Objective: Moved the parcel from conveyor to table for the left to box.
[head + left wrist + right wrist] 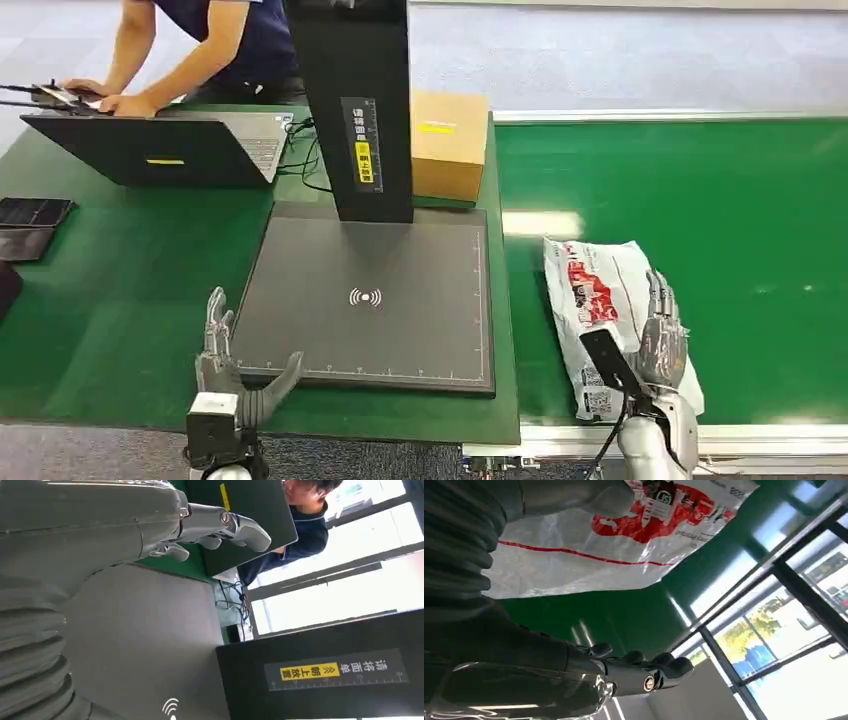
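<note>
Parcel [600, 300] lies lengthwise on the green conveyor [740, 240], under the right hand [660, 340], fingers spread, gripping nothing; left hand [225, 365] empty, splayed, far off.

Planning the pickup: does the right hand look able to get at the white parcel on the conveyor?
Probably yes. The right hand hangs open right at the white parcel on the green conveyor, with nothing between them.
</note>
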Tool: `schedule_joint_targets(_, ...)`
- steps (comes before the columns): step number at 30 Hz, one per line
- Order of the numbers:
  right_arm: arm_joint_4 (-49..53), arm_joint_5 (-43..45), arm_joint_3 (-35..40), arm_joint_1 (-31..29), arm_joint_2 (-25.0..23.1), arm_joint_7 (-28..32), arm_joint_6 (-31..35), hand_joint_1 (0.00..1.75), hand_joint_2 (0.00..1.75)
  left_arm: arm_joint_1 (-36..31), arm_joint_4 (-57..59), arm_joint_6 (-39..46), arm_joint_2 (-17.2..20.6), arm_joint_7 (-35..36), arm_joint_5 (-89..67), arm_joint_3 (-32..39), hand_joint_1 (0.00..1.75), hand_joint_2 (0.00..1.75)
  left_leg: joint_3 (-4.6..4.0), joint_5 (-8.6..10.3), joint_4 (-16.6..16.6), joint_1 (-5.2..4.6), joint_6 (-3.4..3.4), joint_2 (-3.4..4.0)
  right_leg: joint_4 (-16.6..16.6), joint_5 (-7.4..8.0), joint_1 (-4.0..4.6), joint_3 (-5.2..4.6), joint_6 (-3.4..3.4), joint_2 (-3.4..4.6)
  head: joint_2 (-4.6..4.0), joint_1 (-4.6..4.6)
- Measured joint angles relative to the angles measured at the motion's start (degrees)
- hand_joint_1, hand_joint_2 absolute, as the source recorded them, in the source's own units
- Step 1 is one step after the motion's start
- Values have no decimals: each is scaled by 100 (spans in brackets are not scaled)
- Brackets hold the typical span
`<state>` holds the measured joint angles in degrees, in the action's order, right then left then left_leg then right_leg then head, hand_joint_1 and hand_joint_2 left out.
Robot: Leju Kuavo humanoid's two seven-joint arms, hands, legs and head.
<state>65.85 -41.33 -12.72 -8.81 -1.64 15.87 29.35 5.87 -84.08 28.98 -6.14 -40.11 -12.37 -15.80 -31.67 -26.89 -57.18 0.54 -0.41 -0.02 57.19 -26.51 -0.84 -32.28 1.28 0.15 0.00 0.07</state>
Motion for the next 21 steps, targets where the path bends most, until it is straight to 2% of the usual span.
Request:
schedule_joint_targets(8, -1552, -256, -278, -680, 214, -442, -44, 0, 175, -17, 74, 72, 0, 0, 79, 4, 0, 175, 0, 0, 0, 0, 0, 0, 0, 0, 0, -1, 0, 0, 0, 0)
schedule_joint_targets(14, -2728, -218, -533, -1155, 376, -625, -677, 0, 175, -37, 135, -20, -15, 0, 39, 4, 0, 175, 4, 0, -1, 0, 0, 0, 0, 0, 1, 1, 0, 0, 0, 0)
schedule_joint_targets(20, -3368, -313, -649, -1429, 435, -702, -964, 0, 175, -138, 230, -190, -79, 0, -33, 7, 0, 175, 34, -3, -1, 1, 1, 5, -3, 0, 4, 30, 0, 4, 0, 0)
schedule_joint_targets(21, -3439, -328, -673, -1462, 435, -721, -997, 9, 175, -156, 249, -221, -90, 0, -46, 13, 0, 175, 41, -4, -1, 1, 0, 6, -5, 0, 5, 36, 0, 5, 0, 0)
